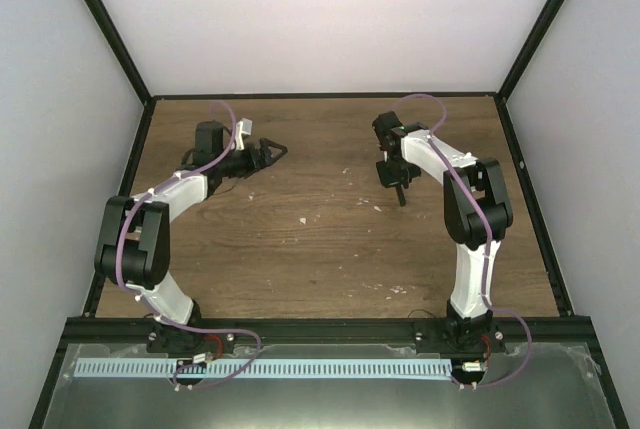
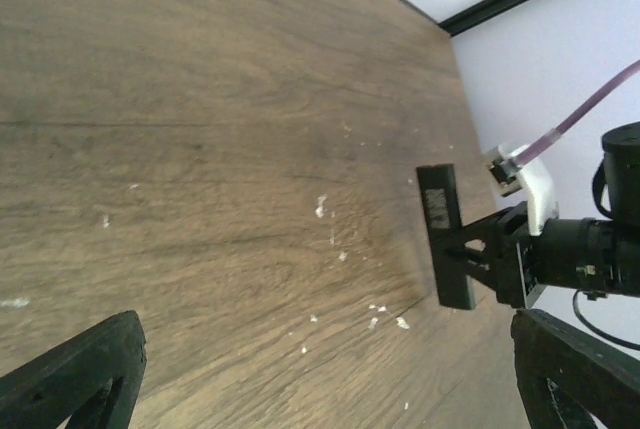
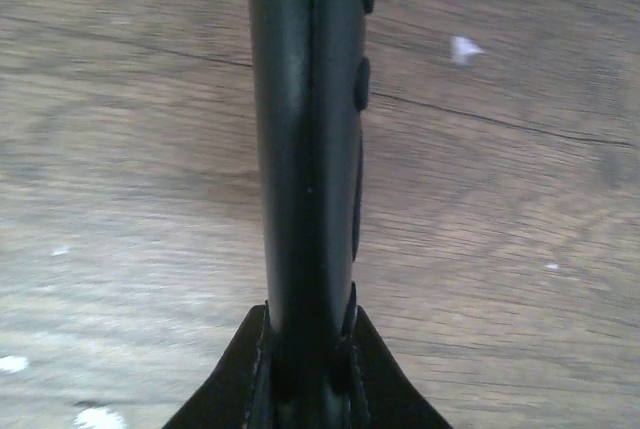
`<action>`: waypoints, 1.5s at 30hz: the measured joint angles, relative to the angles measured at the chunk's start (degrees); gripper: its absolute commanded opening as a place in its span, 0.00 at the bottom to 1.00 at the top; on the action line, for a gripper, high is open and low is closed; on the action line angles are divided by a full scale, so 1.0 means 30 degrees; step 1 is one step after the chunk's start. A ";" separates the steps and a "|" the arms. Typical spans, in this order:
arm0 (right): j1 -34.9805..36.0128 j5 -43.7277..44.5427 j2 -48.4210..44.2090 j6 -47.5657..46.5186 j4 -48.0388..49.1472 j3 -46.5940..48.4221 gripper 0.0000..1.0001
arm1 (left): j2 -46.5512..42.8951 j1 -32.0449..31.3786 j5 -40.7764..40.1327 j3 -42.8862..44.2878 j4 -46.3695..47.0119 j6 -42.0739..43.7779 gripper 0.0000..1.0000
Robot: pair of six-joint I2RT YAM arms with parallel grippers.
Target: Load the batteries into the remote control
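Left gripper [image 1: 278,152] stands wide near the brown wooden table's [image 1: 300,259] far edge. Right gripper [image 3: 310,334] clamps the slim black bar-shaped remote control [image 3: 305,129].

Table [image 1: 320,239] centre passable; remote control [image 2: 447,249] in right gripper [image 3: 308,349] obstructs right side.
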 measured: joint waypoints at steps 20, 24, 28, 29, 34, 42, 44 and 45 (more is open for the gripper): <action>0.0211 0.6113 0.1180 -0.0328 0.0321 -0.1224 0.28 | 0.0000 0.0000 -0.1239 -0.0029 -0.2331 0.1180 1.00; 0.0350 0.6164 0.1180 -0.0459 0.0466 -0.1224 0.38 | 0.0000 0.0000 -0.1231 -0.0029 -0.2346 0.1173 1.00; 0.0670 0.6258 0.1158 -0.0583 0.0612 -0.1209 0.47 | 0.0000 0.0000 -0.1231 -0.0029 -0.2346 0.1166 1.00; 0.0780 0.6229 0.1122 -0.0641 0.0656 -0.1209 0.50 | 0.0000 0.0000 -0.1231 -0.0029 -0.2346 0.1166 1.00; 0.1326 0.5428 0.0852 -0.0947 0.0947 -0.1158 0.71 | 0.0000 0.0000 -0.1239 -0.0029 -0.2346 0.1166 1.00; 0.2302 0.0976 -0.1151 -0.1749 0.3038 -0.2178 1.00 | -0.0102 0.0000 -0.1596 0.0007 -0.2776 0.1348 1.00; 0.2368 -0.0240 -0.2426 -0.1770 0.3687 -0.2725 1.00 | -0.0313 0.0000 -0.1887 0.0189 -0.3235 0.1603 1.00; 0.2324 -0.0831 -0.3089 -0.1719 0.4036 -0.2834 1.00 | -0.0488 0.0007 -0.2069 0.0306 -0.3424 0.1712 1.00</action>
